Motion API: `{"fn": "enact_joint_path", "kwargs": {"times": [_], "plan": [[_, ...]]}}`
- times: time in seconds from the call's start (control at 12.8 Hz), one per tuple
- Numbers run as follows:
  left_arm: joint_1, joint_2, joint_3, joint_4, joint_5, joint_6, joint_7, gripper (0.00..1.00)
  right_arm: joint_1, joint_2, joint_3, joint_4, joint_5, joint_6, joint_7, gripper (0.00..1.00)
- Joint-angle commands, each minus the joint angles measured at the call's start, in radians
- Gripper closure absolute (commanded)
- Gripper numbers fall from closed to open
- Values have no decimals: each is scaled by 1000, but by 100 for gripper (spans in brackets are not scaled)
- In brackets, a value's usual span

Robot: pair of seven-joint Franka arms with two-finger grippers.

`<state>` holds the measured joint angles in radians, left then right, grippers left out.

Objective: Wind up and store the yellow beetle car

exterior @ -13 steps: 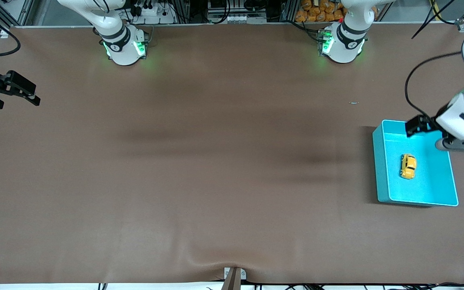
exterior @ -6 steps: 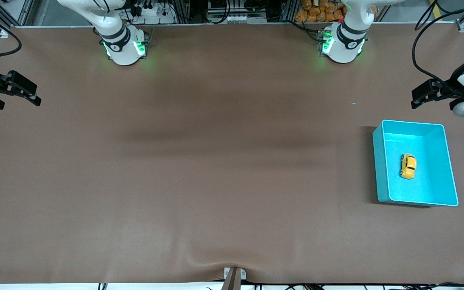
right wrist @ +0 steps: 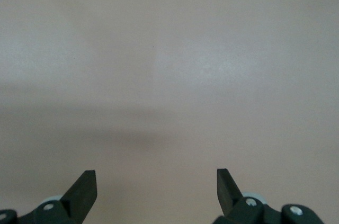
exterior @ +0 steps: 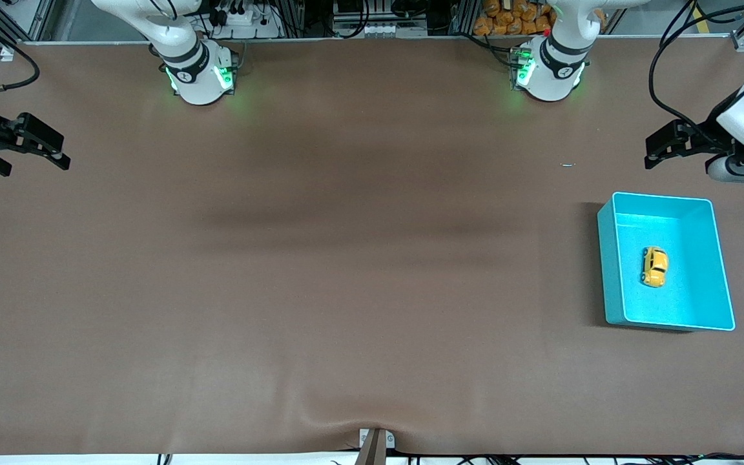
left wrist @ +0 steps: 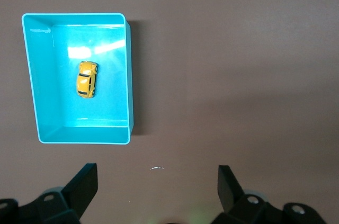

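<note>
Front view: the tiny yellow beetle car (exterior: 654,266) sits in the teal plastic bin (exterior: 609,271). Left gripper (exterior: 659,143) has lifted away from the bin, wide open and empty. Right gripper (exterior: 31,143) waits, open, empty. Storing looks done.

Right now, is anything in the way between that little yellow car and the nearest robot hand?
Nothing visible. The yellow beetle car sits uncovered in the teal bin; the open left end effector hangs over bare table beside it.
</note>
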<state>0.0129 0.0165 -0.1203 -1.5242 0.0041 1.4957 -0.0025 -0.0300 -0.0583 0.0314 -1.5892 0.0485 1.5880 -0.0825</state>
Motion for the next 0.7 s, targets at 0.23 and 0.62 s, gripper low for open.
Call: {"fn": "enact_joint_path", "kwargs": {"times": [0.23,0.62], "plan": [[4,-3,4,21,-7,-32,6,0,19,12,-5,8,-6,-6,20,0],[4,-3,7,21,-10,-32,9,0,19,12,-5,8,-10,-2,20,0]]}}
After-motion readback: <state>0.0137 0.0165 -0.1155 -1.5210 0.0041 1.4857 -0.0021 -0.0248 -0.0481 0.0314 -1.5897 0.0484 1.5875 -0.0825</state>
